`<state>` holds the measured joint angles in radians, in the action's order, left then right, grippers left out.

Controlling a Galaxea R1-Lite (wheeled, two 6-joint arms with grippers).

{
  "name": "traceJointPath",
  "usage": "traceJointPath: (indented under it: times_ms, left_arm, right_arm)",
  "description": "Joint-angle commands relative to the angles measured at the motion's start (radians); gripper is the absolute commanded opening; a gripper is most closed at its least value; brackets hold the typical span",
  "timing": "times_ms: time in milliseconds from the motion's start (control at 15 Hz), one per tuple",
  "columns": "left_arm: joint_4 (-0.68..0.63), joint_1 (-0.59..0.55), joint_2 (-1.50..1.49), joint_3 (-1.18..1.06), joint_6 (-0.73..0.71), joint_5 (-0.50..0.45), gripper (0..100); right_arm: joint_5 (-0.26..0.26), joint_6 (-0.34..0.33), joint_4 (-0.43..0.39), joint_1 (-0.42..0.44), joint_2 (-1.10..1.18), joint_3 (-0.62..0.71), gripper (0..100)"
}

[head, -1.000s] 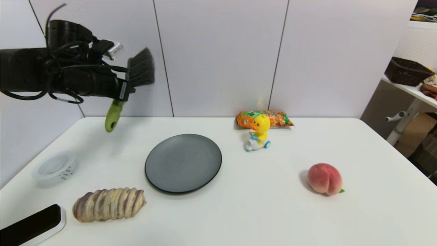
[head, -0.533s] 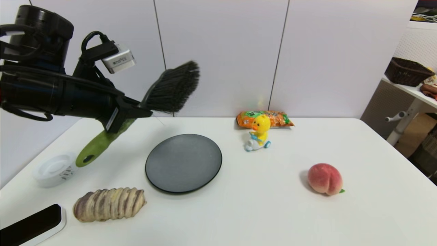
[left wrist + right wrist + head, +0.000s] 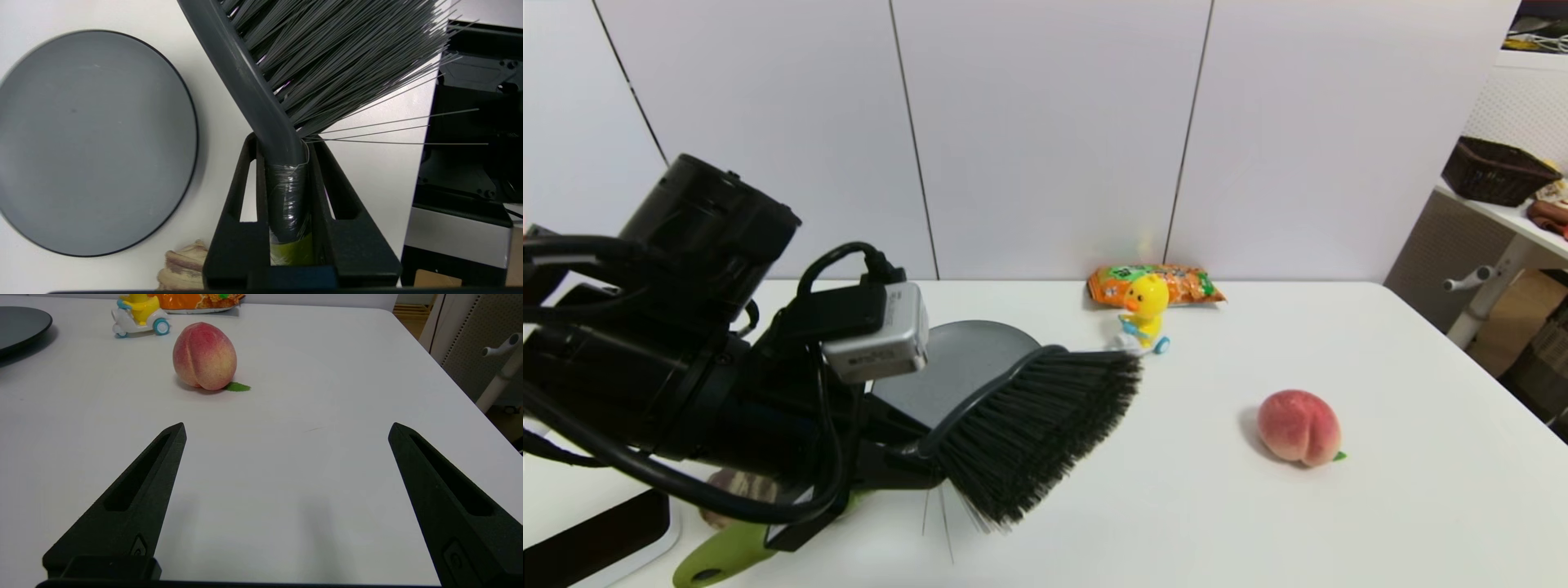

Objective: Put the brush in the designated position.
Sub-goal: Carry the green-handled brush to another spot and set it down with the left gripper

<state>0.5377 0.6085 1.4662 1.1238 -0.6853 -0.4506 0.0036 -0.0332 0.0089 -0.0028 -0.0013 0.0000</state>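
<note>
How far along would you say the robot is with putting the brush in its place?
Done: the brush is picked up, clamped at its neck in the left pincer. In hand: it is held in the air beside the dark plate, bristles fanned toward the toy duck. Left: setting it down and letting go; the pictures do not mark the spot. The right pincer is open and idle near the peach.

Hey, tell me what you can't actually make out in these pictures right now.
- Grey plate: head view, near half hidden behind the left arm and the brush.
- Striped bread roll: mostly covered by the left gripper, which is clamped on the brush neck.
- Brush handle tip: cut off by the head view's bottom edge.
- Right gripper: absent from the head view.
</note>
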Motion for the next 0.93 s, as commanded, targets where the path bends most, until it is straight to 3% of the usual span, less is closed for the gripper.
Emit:
traceJointPath:
  times_ms: [67, 267, 667, 933]
  left_arm:
    - [-0.021, 0.016, 0.052, -0.082, -0.042, -0.002, 0]
    - [-0.073, 0.016, 0.108, -0.139, -0.045, -0.013, 0]
    - [-0.304, 0.002, 0.247, -0.249, -0.057, -0.016, 0]
    - [-0.370, -0.064, 0.318, -0.248, -0.177, -0.019, 0]
  right_arm:
    - [0.001, -0.001, 0.000, 0.000, 0.001, 0.002, 100]
    - [0.001, -0.001, 0.000, 0.000, 0.001, 0.002, 100]
    - [0.001, -0.001, 0.000, 0.000, 0.001, 0.002, 100]
    - [0.001, -0.001, 0.000, 0.000, 0.001, 0.002, 100]
